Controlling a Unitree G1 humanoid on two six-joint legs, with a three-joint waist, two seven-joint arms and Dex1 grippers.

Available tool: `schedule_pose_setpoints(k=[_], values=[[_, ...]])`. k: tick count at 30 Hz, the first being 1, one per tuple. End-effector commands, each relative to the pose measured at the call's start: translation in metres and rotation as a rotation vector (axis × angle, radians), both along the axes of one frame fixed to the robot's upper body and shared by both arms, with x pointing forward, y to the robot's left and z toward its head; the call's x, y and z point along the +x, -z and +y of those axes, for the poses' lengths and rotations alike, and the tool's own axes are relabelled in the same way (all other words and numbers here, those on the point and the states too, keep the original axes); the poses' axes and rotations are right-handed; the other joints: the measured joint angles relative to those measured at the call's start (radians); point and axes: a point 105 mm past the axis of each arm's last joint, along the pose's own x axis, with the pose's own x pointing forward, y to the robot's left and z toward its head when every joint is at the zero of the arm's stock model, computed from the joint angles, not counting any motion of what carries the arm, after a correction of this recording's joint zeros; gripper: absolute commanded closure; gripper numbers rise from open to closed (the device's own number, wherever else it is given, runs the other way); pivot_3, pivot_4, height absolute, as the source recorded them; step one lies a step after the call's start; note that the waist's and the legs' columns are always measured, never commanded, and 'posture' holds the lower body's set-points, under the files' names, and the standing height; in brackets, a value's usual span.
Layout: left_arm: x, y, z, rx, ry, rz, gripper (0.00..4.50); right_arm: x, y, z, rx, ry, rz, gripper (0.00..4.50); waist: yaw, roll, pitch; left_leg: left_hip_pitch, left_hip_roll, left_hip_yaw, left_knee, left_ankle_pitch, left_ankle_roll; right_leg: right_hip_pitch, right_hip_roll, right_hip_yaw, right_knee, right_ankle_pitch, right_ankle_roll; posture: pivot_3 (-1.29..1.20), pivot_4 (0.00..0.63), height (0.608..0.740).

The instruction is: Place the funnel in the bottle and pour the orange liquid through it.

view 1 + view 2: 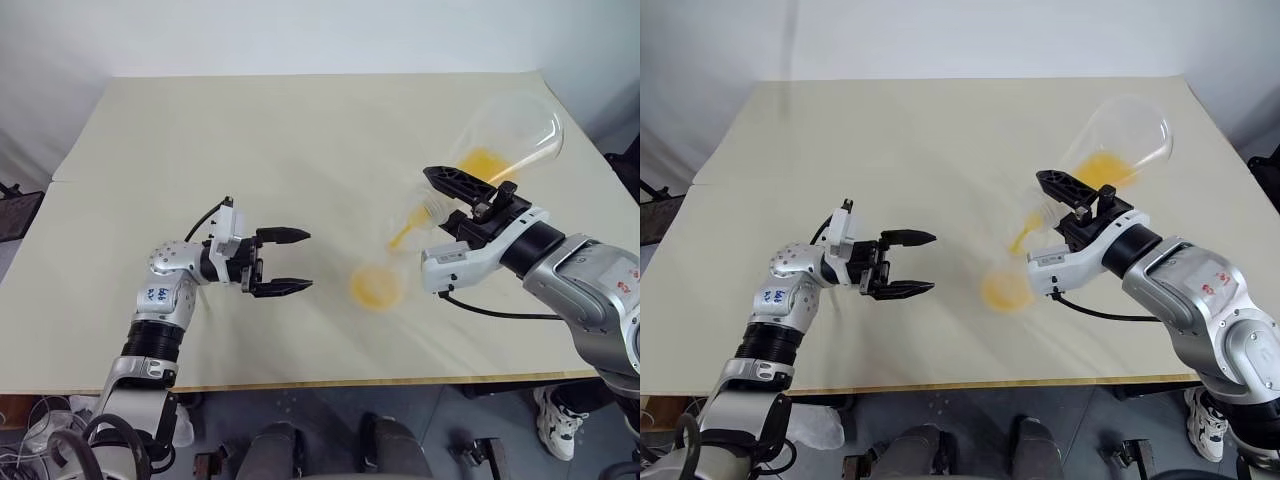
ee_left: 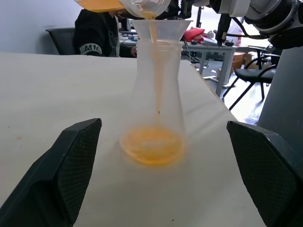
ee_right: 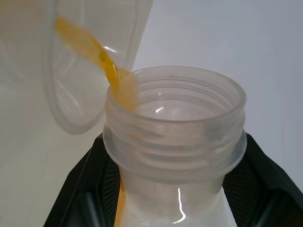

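Right hand [image 1: 462,200] grips a tilted flask [image 1: 500,140] by its neck, pouring orange liquid [image 2: 151,144] through the funnel [image 2: 161,29] into the bottle [image 2: 156,94]; left hand [image 1: 290,262] gapes empty. Flask's base is cut off in the left wrist view.

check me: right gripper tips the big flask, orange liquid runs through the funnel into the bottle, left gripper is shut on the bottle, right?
Not quite: the left gripper is open, clear of the bottle; the left wrist view shows this. The rest holds.
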Motion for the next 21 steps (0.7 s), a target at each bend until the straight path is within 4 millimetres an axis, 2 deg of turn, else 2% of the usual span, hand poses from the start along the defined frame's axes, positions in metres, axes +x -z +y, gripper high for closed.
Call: schedule_pose_setpoints(k=[1, 21], values=[[-0.0002, -0.0023, 0.002, -0.021, -0.016, -0.017, 0.0, -0.0044, -0.0183, -0.0028, 0.01, 0.007, -0.075, 2.04, 0.0, 0.0, 0.0, 0.0, 0.0, 0.0, 0.0, 0.0, 0.0, 0.0, 0.0, 0.0, 0.0, 0.0, 0.0, 0.0, 0.15, 0.74], [0.0009, -0.0014, -0.0014, -0.041, -0.025, -0.015, 0.0, -0.004, -0.0197, -0.0029, -0.019, -0.001, -0.089, 2.04, 0.0, 0.0, 0.0, 0.0, 0.0, 0.0, 0.0, 0.0, 0.0, 0.0, 0.0, 0.0, 0.0, 0.0, 0.0, 0.0, 0.15, 0.74]])
